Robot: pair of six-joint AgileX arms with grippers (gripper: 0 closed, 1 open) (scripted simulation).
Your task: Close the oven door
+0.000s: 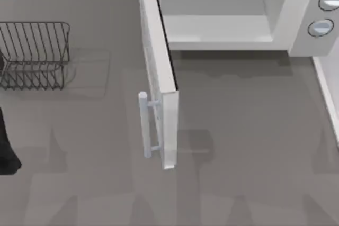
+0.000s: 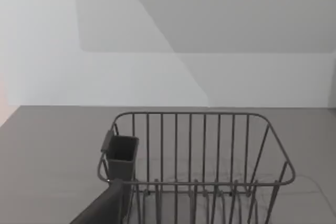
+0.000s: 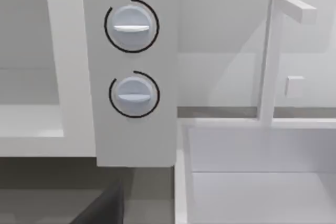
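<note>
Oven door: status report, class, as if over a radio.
Oven door wide open, swung out over the table, handle facing left. Left arm parked at left edge. Wire rack well clear of the swing.

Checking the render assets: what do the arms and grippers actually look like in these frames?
Little shows. A black, matte, rounded piece of the left arm sits at the top view's left edge. Each wrist view has a dark grey, flat-sided slanted part at its lower edge, likely gripper hardware. No cables, markings or logos are discernible.

Setting was a rendered kitchen: white box oven (image 1: 228, 14) with two round knobs (image 3: 131, 59), dark wire dish rack (image 1: 34, 54), white sink basin (image 3: 257, 171) and angular tap (image 3: 278, 56) on grey table (image 1: 249, 162).
</note>
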